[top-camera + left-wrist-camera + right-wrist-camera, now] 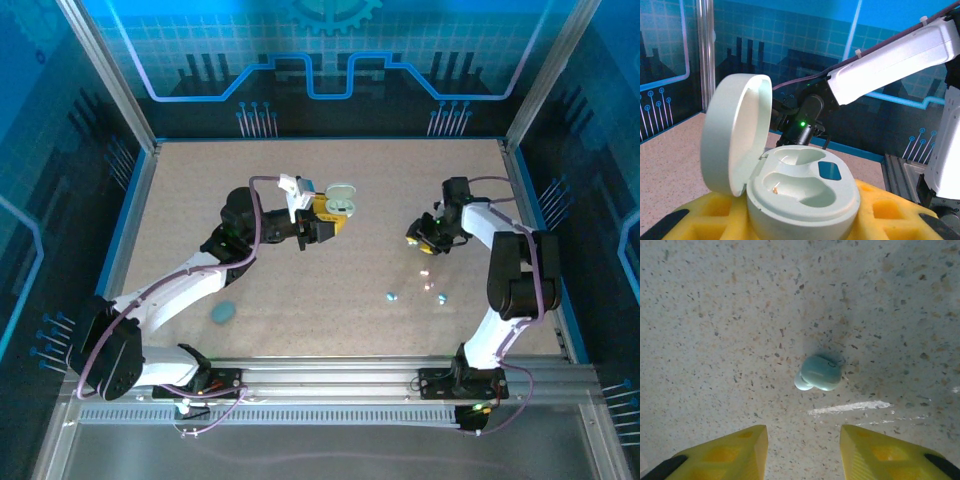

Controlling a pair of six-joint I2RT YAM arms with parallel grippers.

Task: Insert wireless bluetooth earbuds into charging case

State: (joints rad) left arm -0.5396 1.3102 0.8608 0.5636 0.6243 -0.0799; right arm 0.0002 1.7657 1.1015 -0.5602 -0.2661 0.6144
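A pale mint charging case [805, 195] stands with its lid [735, 132] flipped open and both wells empty. My left gripper [325, 222] is shut on it, its yellow fingers [890, 210] pressing the case's sides above the table's middle. A pale blue-green earbud [819, 373] lies on the speckled table just ahead of my right gripper [802, 455], which hovers open with nothing between its fingers [735, 452]. In the top view, my right gripper [425, 240] is at the right. Another blue earbud [392, 296] lies nearer the front.
A teal oval case [222, 312] lies shut on the table [330, 330] at the front left. The right arm [890, 60] crosses the background of the left wrist view. Blue walls and metal posts ring the table.
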